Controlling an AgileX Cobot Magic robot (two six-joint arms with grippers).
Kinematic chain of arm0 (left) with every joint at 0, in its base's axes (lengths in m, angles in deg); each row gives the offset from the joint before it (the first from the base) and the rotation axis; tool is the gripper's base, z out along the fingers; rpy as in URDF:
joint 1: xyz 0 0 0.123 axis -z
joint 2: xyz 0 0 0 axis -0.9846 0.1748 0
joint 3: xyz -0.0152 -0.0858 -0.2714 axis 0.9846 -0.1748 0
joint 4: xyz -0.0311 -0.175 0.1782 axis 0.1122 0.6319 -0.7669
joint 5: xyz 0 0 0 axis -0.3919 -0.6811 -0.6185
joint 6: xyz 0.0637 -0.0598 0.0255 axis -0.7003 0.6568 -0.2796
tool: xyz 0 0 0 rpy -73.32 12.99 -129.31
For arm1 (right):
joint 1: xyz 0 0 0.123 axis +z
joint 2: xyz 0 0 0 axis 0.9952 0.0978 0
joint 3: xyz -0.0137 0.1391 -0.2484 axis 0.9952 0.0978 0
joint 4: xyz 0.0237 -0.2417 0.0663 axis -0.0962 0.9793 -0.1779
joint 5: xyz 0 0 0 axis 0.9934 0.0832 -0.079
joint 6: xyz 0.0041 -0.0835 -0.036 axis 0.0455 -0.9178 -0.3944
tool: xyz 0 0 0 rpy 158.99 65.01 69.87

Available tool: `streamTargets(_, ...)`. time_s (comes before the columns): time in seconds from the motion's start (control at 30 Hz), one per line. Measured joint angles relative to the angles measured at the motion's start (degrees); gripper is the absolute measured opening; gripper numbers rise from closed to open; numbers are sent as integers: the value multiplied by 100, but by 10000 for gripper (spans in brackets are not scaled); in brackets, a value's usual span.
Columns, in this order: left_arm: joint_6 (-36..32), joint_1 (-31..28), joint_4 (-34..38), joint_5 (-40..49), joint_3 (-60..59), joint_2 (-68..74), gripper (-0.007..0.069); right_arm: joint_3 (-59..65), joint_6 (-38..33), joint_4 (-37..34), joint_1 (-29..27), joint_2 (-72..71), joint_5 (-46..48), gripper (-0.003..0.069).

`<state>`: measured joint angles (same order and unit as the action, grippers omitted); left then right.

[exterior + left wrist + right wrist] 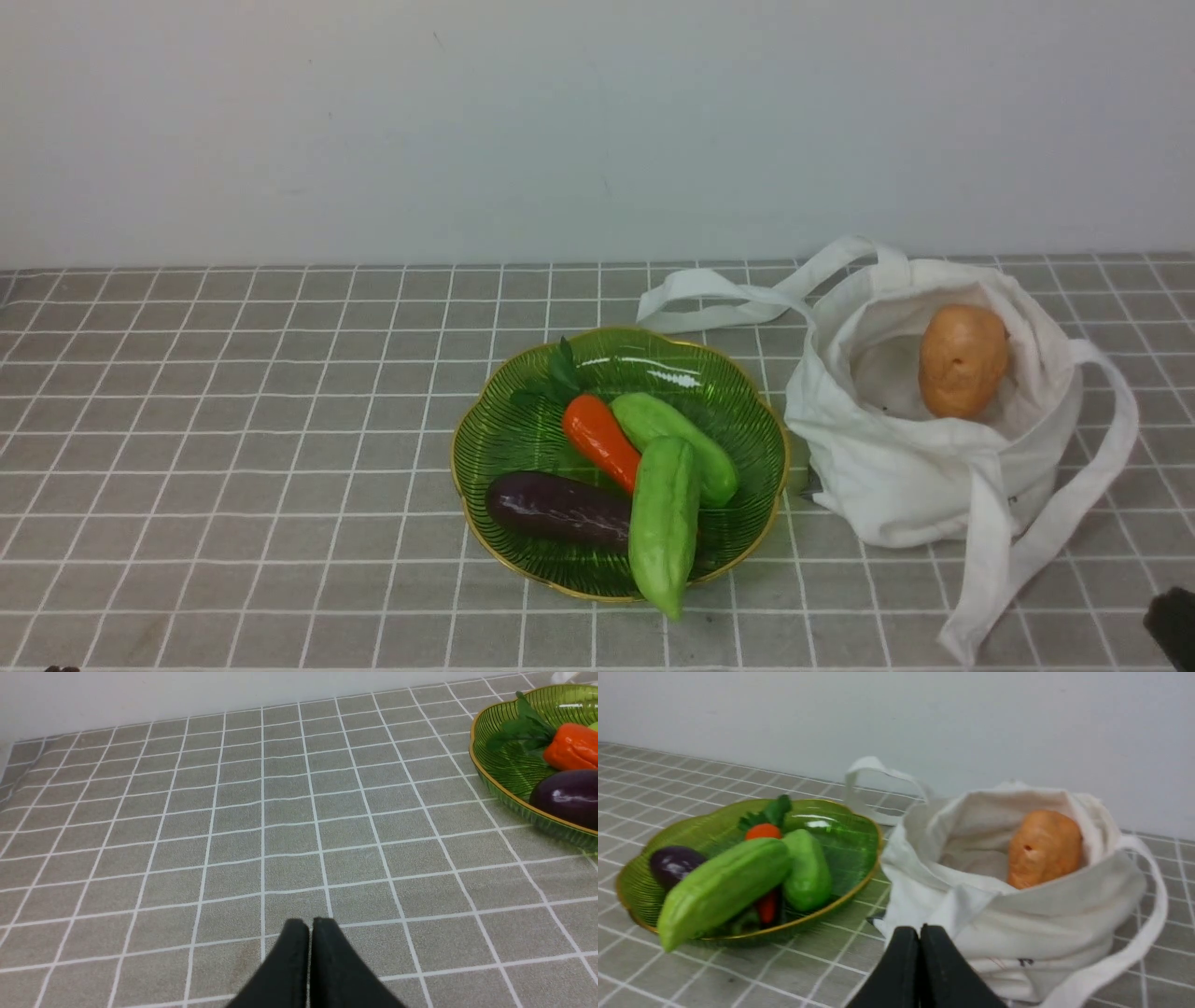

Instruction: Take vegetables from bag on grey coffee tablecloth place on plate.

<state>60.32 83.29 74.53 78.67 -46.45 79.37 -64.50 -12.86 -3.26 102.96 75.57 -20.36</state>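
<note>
The white cloth bag (pixel 934 467) stands open at the right on the grey checked tablecloth (pixel 233 448). An orange-brown potato (pixel 963 360) leans inside it, also in the right wrist view (pixel 1043 847). The green ribbed plate (pixel 523 439) holds a pale green gourd (pixel 665 523) whose tip hangs over the near rim, a second green vegetable (pixel 677 443), an orange carrot (pixel 602 441) and a dark purple eggplant (pixel 558 509). My right gripper (pixel 920 931) is shut and empty, low in front of the bag. My left gripper (pixel 310 924) is shut and empty over bare cloth, left of the plate (pixel 509 772).
The bag's two strap handles (pixel 1036 551) trail over the cloth, one toward the near right, one (pixel 719 294) behind the plate. A plain white wall (pixel 560 121) closes the back. A dark piece of my right arm (pixel 1174 623) shows at the lower right corner.
</note>
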Motion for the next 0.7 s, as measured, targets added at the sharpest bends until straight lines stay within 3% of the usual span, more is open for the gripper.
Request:
streamTargets(0.17, 0, 0, 0, 0, 0, 0, -8, 275, 0, 0, -354, -585, 109, -15)
streamTargets(0.7, 0, 0, 0, 0, 0, 0, -8, 290, -41, 13, -428, -779, 698, -15)
